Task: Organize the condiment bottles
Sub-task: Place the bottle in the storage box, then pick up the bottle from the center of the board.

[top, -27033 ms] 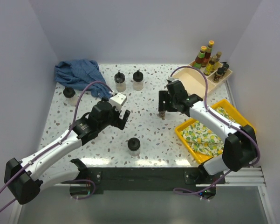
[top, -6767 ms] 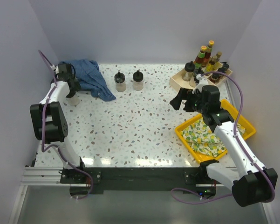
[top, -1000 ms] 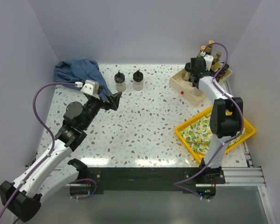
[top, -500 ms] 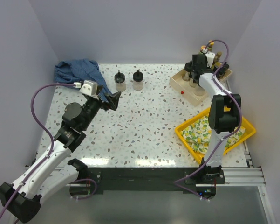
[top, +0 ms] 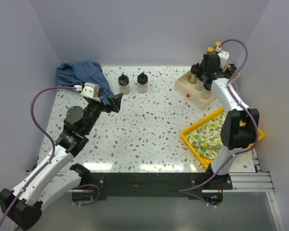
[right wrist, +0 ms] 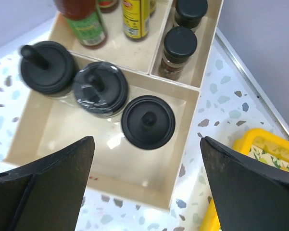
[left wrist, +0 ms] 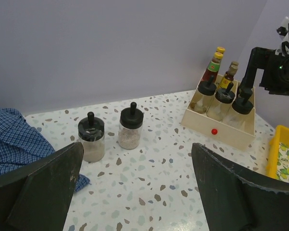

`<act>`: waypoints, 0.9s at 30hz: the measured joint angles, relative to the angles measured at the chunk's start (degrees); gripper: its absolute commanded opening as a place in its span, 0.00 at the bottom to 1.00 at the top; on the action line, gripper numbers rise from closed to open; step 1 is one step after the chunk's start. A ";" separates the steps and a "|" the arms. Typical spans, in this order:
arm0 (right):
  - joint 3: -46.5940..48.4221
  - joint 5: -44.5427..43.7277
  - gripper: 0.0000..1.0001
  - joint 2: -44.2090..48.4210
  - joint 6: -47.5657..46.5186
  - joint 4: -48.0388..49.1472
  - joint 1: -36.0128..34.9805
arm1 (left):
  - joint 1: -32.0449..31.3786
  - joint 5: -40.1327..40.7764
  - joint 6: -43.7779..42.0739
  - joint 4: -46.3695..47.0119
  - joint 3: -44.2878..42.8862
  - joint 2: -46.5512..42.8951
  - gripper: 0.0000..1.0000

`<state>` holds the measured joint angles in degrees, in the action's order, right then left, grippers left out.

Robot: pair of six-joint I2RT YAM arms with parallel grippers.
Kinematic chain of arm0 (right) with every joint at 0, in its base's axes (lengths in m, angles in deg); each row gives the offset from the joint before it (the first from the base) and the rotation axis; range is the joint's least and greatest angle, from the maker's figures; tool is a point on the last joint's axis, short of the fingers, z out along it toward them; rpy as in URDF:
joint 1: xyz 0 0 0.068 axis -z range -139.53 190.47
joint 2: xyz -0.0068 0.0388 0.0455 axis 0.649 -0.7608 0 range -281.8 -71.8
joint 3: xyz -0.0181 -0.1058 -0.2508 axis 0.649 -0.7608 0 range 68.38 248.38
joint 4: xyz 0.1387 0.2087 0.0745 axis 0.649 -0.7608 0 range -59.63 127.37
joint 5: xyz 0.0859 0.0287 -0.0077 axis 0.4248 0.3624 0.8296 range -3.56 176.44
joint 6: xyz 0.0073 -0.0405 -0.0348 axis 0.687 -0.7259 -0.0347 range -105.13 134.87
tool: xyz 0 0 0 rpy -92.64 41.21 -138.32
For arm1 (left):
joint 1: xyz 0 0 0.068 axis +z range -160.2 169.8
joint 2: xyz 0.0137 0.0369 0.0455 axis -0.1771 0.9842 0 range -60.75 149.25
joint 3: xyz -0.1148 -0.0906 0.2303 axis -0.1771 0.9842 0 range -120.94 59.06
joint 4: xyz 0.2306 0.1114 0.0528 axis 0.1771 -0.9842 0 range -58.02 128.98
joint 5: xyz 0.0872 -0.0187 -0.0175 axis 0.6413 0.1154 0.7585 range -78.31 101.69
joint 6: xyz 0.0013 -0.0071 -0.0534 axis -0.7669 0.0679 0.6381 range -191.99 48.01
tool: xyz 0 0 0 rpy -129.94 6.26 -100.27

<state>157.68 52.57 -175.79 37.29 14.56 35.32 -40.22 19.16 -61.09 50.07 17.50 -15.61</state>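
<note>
Right wrist: three black-lidded jars (right wrist: 148, 121) in tray (right wrist: 86, 159), two shakers (right wrist: 180, 45) alongside.

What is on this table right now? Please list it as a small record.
tray jars: three, black-lidded, in the tray's big compartment
loose jars: two, upright on the table
sauce bottles: back compartment
shakers: two, narrow side compartment
left gripper: open, empty, facing the loose jars
right gripper: open, empty, above the tray
cloth: blue, back left
bin: yellow, near right
</note>
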 measured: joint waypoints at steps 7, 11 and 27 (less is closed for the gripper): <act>0.55 5.90 0.88 3.06 -1.70 -0.13 -9.35 | 0.00 2.21 0.00 0.02 0.22 -1.51 1.00; 4.09 13.55 0.88 -0.20 -3.41 -0.04 -17.07 | 0.00 4.42 0.00 0.02 0.24 -3.48 1.00; 27.30 21.64 0.93 -25.22 -9.79 1.49 -27.04 | 0.00 7.93 0.00 0.13 1.18 -5.25 1.00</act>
<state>184.97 74.21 -201.01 27.49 16.04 8.28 -40.22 27.09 -61.09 50.20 18.68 -20.85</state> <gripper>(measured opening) 0.923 0.997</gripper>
